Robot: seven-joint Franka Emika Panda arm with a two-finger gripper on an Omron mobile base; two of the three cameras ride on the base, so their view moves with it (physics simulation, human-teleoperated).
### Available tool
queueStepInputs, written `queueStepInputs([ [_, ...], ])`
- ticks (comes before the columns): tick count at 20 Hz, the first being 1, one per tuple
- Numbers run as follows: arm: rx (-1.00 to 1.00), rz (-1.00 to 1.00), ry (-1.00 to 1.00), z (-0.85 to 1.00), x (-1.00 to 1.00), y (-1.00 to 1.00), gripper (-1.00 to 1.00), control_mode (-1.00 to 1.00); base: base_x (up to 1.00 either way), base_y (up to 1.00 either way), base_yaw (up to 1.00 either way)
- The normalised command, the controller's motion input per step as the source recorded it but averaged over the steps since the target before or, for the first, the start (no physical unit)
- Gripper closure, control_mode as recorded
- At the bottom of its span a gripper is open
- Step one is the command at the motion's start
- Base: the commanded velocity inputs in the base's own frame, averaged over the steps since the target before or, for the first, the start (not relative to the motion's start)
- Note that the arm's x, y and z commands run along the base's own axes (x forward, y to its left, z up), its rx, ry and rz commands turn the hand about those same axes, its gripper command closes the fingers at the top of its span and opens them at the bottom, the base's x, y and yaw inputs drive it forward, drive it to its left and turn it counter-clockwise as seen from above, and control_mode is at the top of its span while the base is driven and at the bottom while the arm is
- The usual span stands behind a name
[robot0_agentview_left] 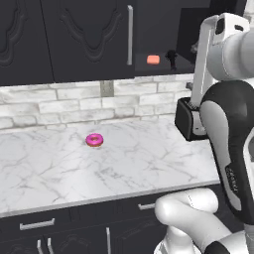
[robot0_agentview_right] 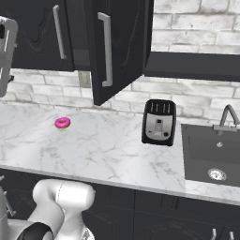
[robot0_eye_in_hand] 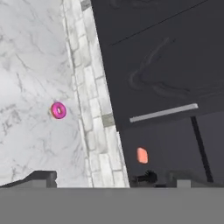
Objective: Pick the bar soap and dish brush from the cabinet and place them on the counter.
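The salmon-orange bar soap (robot0_agentview_left: 153,59) lies on the dark inner shelf of the open cabinet (robot0_agentview_left: 89,39). The black dish brush (robot0_agentview_left: 172,58) stands just to its right. In the hand view the bar soap (robot0_eye_in_hand: 142,155) and dish brush (robot0_eye_in_hand: 146,177) sit close ahead in the open compartment. My gripper (robot0_eye_in_hand: 111,181) is open, its fingertips (robot0_eye_in_hand: 41,177) spread wide with nothing between them. It is raised to shelf height, short of both items. The white marble counter (robot0_agentview_left: 124,168) spreads below.
A pink donut (robot0_agentview_left: 94,140) lies on the counter near the brick backsplash. The cabinet's open door (robot0_agentview_right: 117,47) swings out over the counter. A black toaster (robot0_agentview_right: 159,122) stands to the right, and beyond it are a sink (robot0_agentview_right: 211,154) and faucet (robot0_agentview_right: 227,117).
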Motion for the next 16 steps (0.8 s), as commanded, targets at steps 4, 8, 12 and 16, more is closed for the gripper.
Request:
queueStepInputs([
  [4,-0.32,-0.16,-0.06,0.12,0.14,0.2,-1.0,-1.0,0.0,0.0,0.0],
  [8,-0.32,-0.19,-0.08,0.24,0.19,0.18,-1.0,-1.0,0.0,0.0,0.0],
  [12,-0.26,-0.25,-0.04,0.15,0.16,0.04,-1.0,-1.0,0.0,0.0,0.0],
  [16,-0.11,-0.3,0.0,0.0,0.19,0.0,-1.0,-1.0,0.0,0.0,0.0],
])
